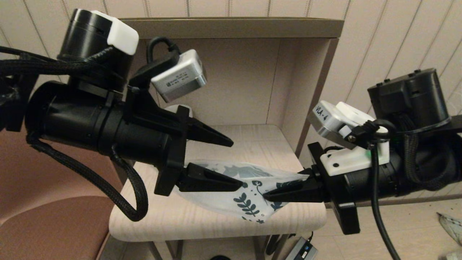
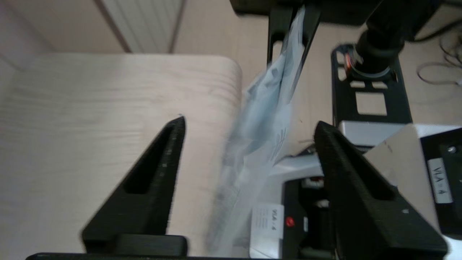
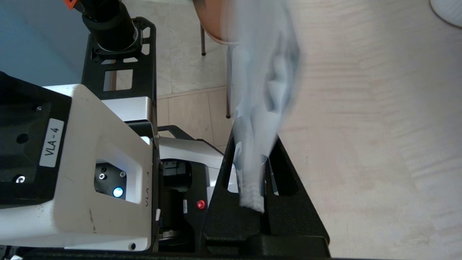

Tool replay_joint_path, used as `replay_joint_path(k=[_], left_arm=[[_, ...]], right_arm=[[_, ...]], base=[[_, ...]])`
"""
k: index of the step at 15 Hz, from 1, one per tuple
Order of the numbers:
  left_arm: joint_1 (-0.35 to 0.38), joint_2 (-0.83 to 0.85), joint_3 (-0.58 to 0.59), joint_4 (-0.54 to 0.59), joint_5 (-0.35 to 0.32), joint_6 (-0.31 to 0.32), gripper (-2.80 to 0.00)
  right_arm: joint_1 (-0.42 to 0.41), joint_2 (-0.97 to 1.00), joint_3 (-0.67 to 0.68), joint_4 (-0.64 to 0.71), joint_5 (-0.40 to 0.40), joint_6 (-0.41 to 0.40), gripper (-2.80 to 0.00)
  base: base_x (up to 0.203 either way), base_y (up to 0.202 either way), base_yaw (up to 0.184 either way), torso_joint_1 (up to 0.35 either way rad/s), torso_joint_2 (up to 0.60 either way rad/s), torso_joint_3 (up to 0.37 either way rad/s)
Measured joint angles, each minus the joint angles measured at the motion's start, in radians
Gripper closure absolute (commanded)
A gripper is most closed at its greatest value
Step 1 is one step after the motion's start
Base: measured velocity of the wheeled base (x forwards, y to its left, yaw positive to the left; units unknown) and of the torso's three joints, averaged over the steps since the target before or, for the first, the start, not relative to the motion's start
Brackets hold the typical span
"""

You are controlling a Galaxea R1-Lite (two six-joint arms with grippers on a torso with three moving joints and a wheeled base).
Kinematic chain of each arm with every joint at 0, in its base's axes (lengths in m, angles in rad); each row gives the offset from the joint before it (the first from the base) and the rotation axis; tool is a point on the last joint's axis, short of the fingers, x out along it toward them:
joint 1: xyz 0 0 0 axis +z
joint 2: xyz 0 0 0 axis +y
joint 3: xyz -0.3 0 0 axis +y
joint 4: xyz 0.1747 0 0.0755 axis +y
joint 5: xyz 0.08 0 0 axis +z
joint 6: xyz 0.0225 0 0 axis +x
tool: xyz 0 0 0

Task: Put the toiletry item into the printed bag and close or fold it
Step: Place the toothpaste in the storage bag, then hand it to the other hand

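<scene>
Right gripper [image 1: 269,196] reaches in from the right edge, level, fingers pinched tight on one end of the printed bag [image 1: 249,196], holding it above the pale wooden table [image 1: 180,220] at lower centre. Left gripper [image 1: 236,164] comes in from the left, tilted slightly downward, fingers spread wide, the bag's other end lying between them. The toiletry item isn't visible.

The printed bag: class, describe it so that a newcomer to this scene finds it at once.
Look at the pale wooden shelf top under the open cabinet. Above its front edge, between the two black arms, hangs the printed bag, one end pinched in the right tool, with the open left tool around the other end. Only it is soft and white with dark teal leaf prints.
</scene>
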Motion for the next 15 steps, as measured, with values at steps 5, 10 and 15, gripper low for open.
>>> replay_joint_path(k=[5,10,15], left_arm=[[0.101,-0.123,0.029,0.054,-0.001,-0.015,-2.80],[0.226,-0.244,0.198,0.100,-0.029,-0.016,-2.80],[0.324,-0.254,0.267,0.005,-0.244,-0.017,-2.80]], right_arm=[[-0.003,-0.021,0.002,0.006,0.003,0.006,0.00],[-0.007,-0.085,-0.004,0.017,0.003,0.049,0.00],[-0.007,-0.141,-0.063,0.056,0.017,0.227,0.00]], base=[[0.000,0.000,0.000,0.000,0.00,0.000],[0.000,0.000,0.000,0.000,0.00,0.000],[0.000,0.000,0.000,0.000,0.00,0.000]])
